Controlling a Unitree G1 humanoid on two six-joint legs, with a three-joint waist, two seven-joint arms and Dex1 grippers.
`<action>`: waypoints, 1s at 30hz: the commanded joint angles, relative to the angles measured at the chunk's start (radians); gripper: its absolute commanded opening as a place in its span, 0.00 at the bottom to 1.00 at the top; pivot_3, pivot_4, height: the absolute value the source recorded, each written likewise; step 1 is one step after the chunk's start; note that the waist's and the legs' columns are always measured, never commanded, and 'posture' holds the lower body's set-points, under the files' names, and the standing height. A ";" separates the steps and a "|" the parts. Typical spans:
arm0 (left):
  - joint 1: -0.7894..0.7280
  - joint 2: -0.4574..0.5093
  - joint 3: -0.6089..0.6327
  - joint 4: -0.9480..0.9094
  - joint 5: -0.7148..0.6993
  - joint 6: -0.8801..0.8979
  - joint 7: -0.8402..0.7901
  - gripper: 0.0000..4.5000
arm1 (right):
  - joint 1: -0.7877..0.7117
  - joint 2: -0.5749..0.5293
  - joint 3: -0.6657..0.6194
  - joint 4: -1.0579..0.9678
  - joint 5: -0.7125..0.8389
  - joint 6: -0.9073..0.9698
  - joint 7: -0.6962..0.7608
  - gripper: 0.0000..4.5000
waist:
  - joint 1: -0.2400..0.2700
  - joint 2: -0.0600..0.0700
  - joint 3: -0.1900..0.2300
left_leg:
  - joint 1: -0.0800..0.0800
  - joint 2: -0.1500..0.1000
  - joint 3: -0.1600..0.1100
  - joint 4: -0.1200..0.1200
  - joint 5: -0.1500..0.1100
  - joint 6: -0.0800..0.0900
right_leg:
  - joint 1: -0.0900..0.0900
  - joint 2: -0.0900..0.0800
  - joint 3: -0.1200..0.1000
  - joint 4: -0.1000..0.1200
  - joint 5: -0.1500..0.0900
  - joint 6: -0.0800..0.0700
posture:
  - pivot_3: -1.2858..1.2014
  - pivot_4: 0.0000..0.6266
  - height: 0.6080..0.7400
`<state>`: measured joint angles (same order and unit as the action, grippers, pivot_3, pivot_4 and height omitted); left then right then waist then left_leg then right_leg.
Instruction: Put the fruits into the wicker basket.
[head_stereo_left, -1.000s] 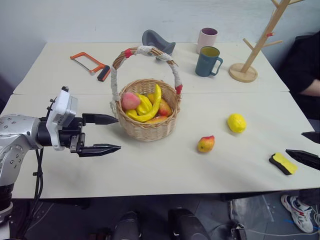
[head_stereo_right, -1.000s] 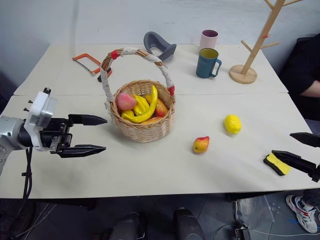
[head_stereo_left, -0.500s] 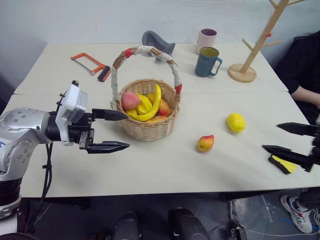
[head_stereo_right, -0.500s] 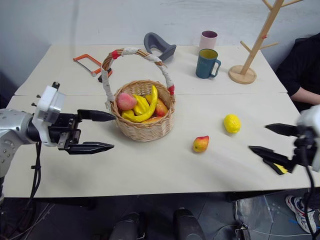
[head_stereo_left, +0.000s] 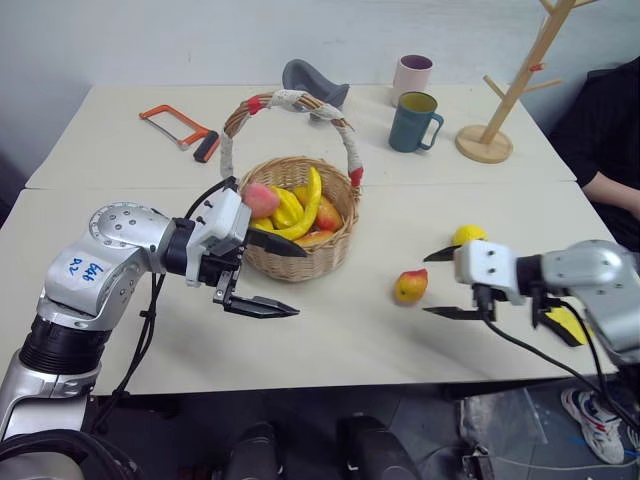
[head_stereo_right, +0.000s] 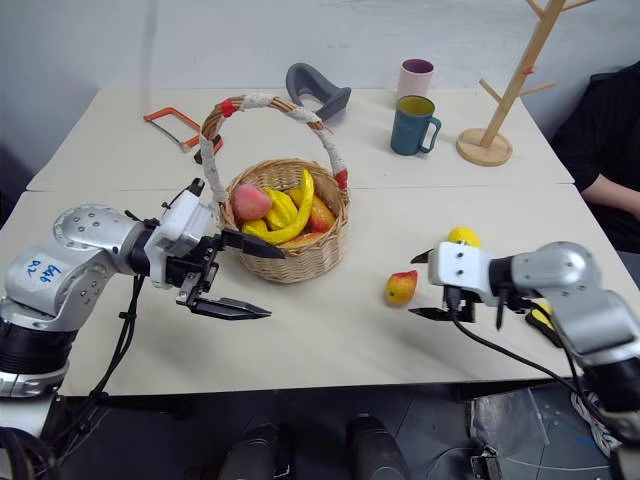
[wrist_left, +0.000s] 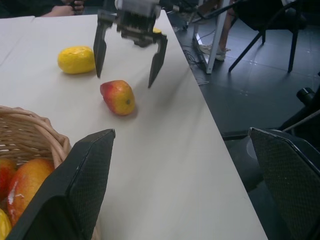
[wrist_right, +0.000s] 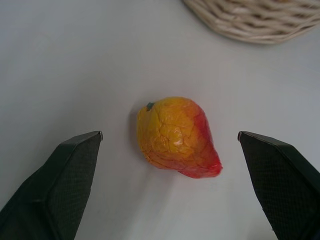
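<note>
— What does the right wrist view show?
— The red-and-yellow fruit (wrist_right: 177, 137) lying between the wide-open, empty right gripper (head_stereo_left: 440, 283).
— And from above?
— The wicker basket (head_stereo_left: 297, 225) beside the open, empty left gripper (head_stereo_left: 283, 277).

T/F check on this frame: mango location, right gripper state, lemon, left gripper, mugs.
1. The mango lies on the table, outside the wicker basket. True.
2. The right gripper is shut on the mango. False: it is open and facing the mango, which lies untouched on the table.
3. The lemon is in the basket. False: it lies on the table beyond the mango.
4. The left gripper is open and empty beside the basket. True.
5. The teal mug lies tipped over. False: it stands upright.
</note>
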<state>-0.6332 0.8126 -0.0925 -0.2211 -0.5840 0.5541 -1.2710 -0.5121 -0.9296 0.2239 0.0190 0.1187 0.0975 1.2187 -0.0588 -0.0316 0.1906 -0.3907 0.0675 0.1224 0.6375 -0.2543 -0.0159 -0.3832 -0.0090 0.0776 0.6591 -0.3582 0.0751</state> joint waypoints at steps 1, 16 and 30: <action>0.025 0.005 0.041 -0.044 0.007 -0.016 0.030 1.00 | -0.067 0.045 0.063 0.106 -0.078 -0.097 0.042 1.00 | -0.001 0.000 0.000 | 0.000 0.001 0.000 0.000 0.000 0.000 | 0.000 0.000 0.000 0.000 0.000 0.000 | 0.52 0.24 1.00; 0.304 0.108 0.363 -0.092 -0.063 0.073 0.158 1.00 | -0.187 0.228 -0.098 -0.158 0.351 0.369 0.039 0.40 | -0.024 0.001 0.001 | 0.001 0.006 -0.003 0.007 -0.003 -0.002 | 0.002 0.001 -0.006 0.006 -0.002 -0.003 | 0.52 0.24 1.00; 0.253 0.025 0.328 -0.140 -0.109 0.097 0.265 1.00 | -0.460 0.557 0.054 0.005 0.054 0.466 -0.382 0.76 | -0.015 0.000 0.000 | -0.017 0.004 -0.006 0.013 -0.006 -0.005 | -0.016 -0.004 -0.017 0.018 -0.005 -0.009 | 0.52 0.24 1.00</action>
<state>-0.3619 0.8382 0.2430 -0.3189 -0.6711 0.6569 -1.0097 -0.9614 -0.3621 0.3075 0.0803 0.1703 0.5543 0.8429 -0.0742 -0.0312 0.1909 -0.4071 0.0714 0.1172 0.6507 -0.2603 -0.0208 -0.3994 -0.0133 0.0612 0.6772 -0.3632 0.0658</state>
